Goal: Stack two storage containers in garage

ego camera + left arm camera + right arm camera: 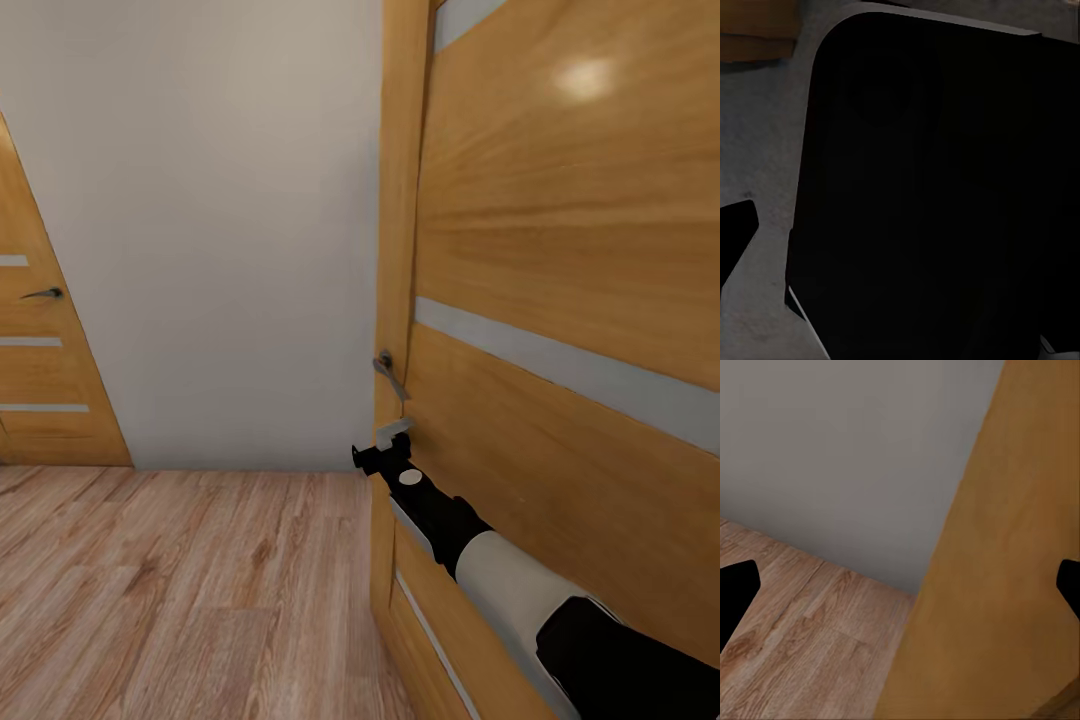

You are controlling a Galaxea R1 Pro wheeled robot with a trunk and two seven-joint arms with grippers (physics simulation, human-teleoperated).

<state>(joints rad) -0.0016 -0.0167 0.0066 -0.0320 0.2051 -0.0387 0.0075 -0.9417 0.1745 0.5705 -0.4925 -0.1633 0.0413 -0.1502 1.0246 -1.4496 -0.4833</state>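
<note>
Wooden door (560,300) close beside right gripper (392,440), handle (388,372) just above.

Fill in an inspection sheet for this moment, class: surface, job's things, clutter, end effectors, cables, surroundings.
Surface: light wood plank floor.
Job's things: wooden door with its lever handle, at the right end effector.
Clutter: nothing seen.
End effectors: right end effector sits just below the lever handle at the open wooden door's edge, fingertips spread wide apart; left end effector cannot be judged.
Cables: nothing seen.
Surroundings: plain grey wall; a second wooden door, shut, at far left.
</note>
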